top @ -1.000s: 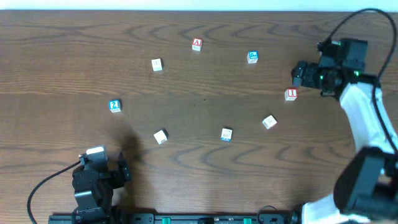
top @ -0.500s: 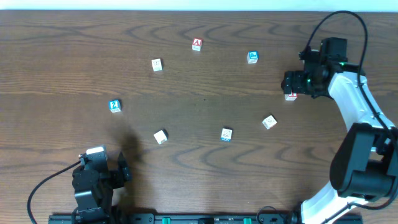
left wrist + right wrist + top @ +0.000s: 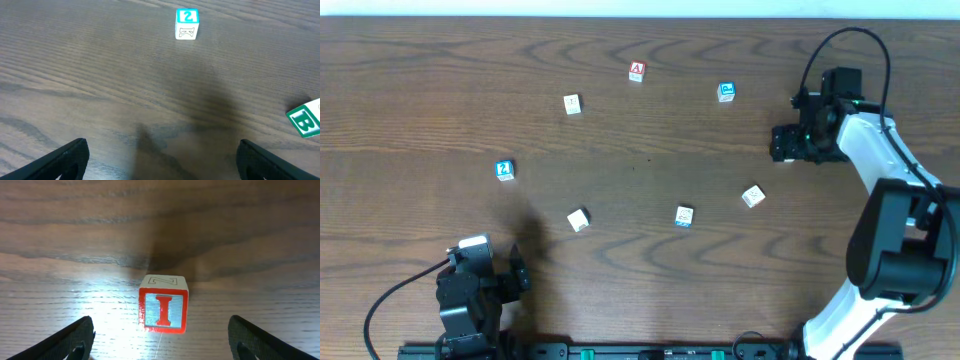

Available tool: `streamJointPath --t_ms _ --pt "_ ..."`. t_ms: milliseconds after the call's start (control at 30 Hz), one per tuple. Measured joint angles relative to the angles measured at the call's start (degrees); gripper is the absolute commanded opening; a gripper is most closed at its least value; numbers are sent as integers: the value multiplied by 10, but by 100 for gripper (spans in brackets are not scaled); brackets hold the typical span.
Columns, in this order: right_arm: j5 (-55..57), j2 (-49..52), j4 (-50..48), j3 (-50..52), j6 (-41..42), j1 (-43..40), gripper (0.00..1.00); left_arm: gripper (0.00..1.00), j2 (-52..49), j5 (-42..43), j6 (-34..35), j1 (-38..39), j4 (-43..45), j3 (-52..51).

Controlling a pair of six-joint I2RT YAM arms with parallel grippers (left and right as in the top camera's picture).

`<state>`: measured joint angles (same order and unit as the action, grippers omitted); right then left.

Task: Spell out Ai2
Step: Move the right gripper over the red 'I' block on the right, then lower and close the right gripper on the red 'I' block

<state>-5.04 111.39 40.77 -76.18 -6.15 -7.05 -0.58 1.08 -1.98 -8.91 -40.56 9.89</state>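
The red "I" block [image 3: 163, 303] stands on the table between my right gripper's [image 3: 161, 340] open fingers, a little ahead of the tips; overhead the gripper [image 3: 786, 143] hides it. The red "A" block [image 3: 637, 71] lies at the far middle. The blue "2" block [image 3: 504, 170] lies at the left and shows in the left wrist view [image 3: 187, 23]. My left gripper [image 3: 160, 162] is open and empty near the front left edge [image 3: 518, 272].
Other blocks lie scattered: a blue one [image 3: 726, 92] far right, white ones [image 3: 572, 104] [image 3: 578, 220] [image 3: 753, 196], one with blue [image 3: 684, 216]. A green "B" block [image 3: 305, 118] sits at the left wrist view's right edge.
My right gripper has moved left and down over the red "I" block, which now sits between its fingers. The left arm has not moved.
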Motion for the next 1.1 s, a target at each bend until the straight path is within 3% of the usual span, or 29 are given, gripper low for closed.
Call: streamJointPath --t_ms 200,333,833,1100 --pt "2 10 -1 0 -3 0 80 95 0 0 0 0 0 0" --pt "3 16 -5 0 -5 0 68 95 0 0 0 0 0 0" --pt "6 27 -17 0 -6 0 44 95 0 0 0 0 0 0" --pt "6 28 -17 0 -6 0 37 95 0 0 0 0 0 0"
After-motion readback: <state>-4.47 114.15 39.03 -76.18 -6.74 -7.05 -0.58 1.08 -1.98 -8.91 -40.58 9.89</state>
